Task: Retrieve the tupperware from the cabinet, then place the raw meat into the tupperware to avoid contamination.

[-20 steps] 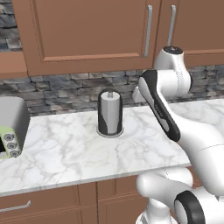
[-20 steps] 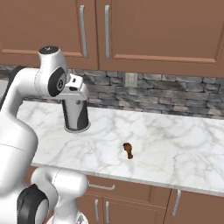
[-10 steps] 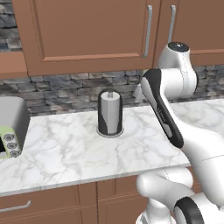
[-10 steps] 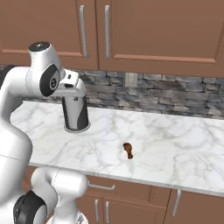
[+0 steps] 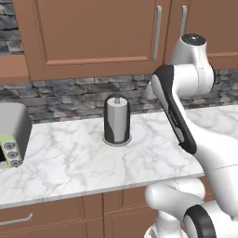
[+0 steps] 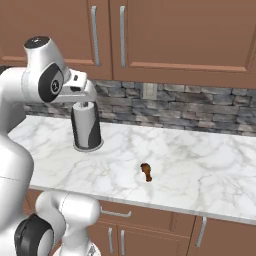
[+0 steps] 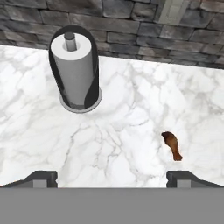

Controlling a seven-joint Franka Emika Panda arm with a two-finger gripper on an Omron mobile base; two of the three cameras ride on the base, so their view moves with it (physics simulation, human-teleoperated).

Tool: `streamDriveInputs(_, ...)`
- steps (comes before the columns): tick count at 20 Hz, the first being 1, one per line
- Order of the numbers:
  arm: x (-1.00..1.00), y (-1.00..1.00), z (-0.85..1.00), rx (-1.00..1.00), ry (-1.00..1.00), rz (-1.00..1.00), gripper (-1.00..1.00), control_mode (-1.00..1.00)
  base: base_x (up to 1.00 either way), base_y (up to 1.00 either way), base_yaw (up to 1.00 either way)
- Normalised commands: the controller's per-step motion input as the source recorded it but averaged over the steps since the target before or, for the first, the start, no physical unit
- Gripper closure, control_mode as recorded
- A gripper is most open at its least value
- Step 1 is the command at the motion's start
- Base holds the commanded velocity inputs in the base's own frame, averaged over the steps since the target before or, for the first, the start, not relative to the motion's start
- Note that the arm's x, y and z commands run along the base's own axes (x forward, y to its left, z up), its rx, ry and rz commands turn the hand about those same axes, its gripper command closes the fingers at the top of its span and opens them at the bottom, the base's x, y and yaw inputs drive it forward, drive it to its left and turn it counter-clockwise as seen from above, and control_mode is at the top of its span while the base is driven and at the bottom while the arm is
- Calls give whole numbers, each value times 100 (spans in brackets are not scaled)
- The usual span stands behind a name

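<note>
The raw meat (image 6: 146, 171) is a small reddish-brown chunk lying on the marble counter; in the hand view the raw meat (image 7: 172, 145) sits just above the right fingertip (image 7: 181, 177). My gripper (image 7: 111, 178) hovers above the counter, open, with nothing between its fingers. In the right base view the hand (image 6: 82, 87) hangs over the paper towel roll. The cabinet (image 5: 93, 32) on the wall has both doors closed, as the cabinet (image 6: 175, 30) also appears from the right. The tupperware is out of view.
A paper towel roll (image 5: 116, 120) (image 6: 86, 126) (image 7: 75, 70) stands upright on the counter (image 5: 69, 162) near the stone backsplash. A grey toaster (image 5: 11, 135) sits at the counter's left end. Silver bar handles (image 6: 94, 27) run down the cabinet doors. A wall outlet (image 6: 148, 90) is behind the meat.
My arm has lifted, carrying the hand higher above the counter. The gripper has stayed open. The meat and the roll have not moved.
</note>
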Motion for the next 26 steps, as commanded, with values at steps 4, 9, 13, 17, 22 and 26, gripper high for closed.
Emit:
streamDriveInputs(4,-8,-7,23,0,-12,1,-100,-100,0,0,0)
streamDriveInputs(9,0,-3,26,0,-12,4,-100,-100,0,0,0)
streamDriveInputs(13,0,-7,33,0,-10,4,-100,-100,0,0,0)
streamDriveInputs(17,-1,-12,28,0,-10,2,-100,-100,0,0,0)
streamDriveInputs(22,0,-16,30,-1,-8,3,-100,-100,0,0,0)
streamDriveInputs(26,0,-19,33,0,-7,3,-100,-100,0,0,0)
